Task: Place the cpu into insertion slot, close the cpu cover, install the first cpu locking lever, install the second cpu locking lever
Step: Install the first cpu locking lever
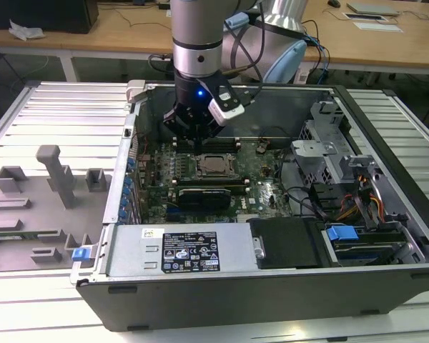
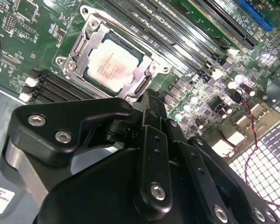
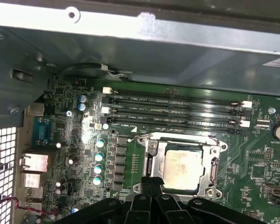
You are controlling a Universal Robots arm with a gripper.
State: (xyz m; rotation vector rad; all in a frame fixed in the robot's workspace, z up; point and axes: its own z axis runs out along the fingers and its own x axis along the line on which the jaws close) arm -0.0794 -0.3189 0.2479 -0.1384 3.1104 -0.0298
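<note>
Already the cpu (image 2: pixel 113 65) lies seated under the cpu cover (image 2: pixel 148 74), just beside the closed jaws.

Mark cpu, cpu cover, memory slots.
cpu (image 2: pixel 113 63): second wrist view, centre of metal top.
cpu cover (image 3: pixel 186 143): first wrist view, frame bar beside the chip.
memory slots (image 3: pixel 177 111): first wrist view, middle of one slot.

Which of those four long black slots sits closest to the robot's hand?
The slot right beside the silver cpu cover; the other three lie beyond it, farther from the hand.
</note>
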